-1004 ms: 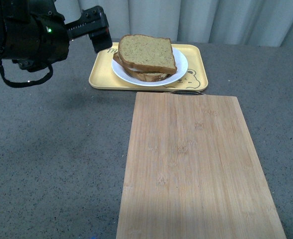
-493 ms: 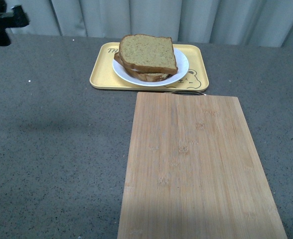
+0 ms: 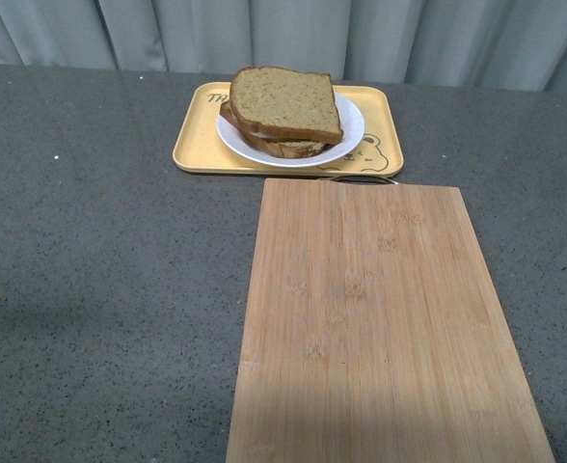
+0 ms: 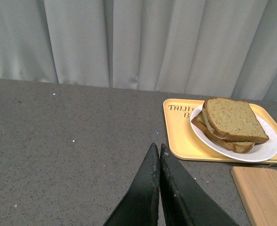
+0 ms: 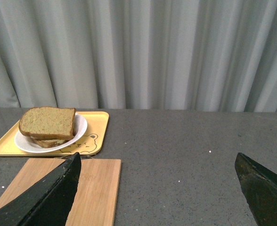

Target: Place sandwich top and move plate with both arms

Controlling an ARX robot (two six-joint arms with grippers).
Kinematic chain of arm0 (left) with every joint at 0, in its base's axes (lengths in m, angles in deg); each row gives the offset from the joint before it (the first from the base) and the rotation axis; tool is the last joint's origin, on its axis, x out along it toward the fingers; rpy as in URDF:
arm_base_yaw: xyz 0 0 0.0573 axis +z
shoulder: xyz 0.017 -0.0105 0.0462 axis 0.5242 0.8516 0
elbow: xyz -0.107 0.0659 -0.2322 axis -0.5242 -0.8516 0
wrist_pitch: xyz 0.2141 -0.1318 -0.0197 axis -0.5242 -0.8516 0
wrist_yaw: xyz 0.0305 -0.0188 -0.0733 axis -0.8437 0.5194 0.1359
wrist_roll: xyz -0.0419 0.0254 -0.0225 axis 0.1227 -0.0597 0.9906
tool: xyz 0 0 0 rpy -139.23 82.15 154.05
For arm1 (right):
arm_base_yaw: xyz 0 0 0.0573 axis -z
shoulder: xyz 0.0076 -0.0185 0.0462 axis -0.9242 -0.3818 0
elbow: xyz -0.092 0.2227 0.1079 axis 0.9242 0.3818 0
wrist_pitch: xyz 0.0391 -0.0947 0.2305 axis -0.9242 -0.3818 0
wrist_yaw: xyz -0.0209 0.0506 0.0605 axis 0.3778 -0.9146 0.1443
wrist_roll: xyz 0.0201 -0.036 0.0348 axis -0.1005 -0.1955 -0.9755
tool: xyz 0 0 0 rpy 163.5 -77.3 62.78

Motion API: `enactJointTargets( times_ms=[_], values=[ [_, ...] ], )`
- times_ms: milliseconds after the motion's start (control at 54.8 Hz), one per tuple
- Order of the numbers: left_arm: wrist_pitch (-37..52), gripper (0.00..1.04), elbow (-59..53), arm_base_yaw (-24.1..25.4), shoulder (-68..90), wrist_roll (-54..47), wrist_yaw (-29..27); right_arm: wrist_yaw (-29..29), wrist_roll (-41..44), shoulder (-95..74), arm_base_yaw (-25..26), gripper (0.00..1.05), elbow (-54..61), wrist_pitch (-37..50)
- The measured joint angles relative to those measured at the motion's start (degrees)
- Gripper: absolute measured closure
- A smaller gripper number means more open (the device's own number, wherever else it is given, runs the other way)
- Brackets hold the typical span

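My left hand (image 4: pixel 156 149) has left front view, tips together; right hand (image 5: pixel 157 162) apart. Sandwich top (image 3: pixel 285 102) soft; I'd grip the stiff plate (image 3: pixel 349 145) rim.

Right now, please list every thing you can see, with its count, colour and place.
top slice: 1, tan, on the sandwich
lower slice: 1, tan, under it, on the plate
plate: 1, white, on the tray
tray: 1, yellow, far side of the table
board: 1, light wood, near side of the tray
table: 1, grey
curtain: grey, behind the table
left tool: 1, black, shut, empty
right tool: 1, black, open, empty
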Motion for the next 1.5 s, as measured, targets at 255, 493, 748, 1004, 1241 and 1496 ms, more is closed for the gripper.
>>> enactJointTargets(
  times_ms=[255,493,748,1004,1241,1496],
  values=[
    [-7.4,1.01,-5.0,3.3,-12.9,-0.2,3.0,0.0,0.0,0.0,0.0,0.09,0.0,0.0],
    [-16.2,1.01,-7.7,3.3,-24.7,-0.2,3.2,0.0,0.0,0.0,0.0,0.09,0.0,0.0],
    [-25.7,1.01,-8.7,3.3,-35.9,-0.2,3.2,0.0,0.0,0.0,0.0,0.09,0.0,0.0],
    [-34.2,1.01,-8.7,3.3,-45.1,-0.2,3.2,0.0,0.0,0.0,0.0,0.09,0.0,0.0],
    [-40.6,1.01,-8.7,3.3,-51.9,-0.2,3.2,0.0,0.0,0.0,0.0,0.09,0.0,0.0],
    [-45.9,1.01,-8.7,3.3,-57.4,-0.2,3.2,0.0,0.0,0.0,0.0,0.09,0.0,0.0]
  ],
)
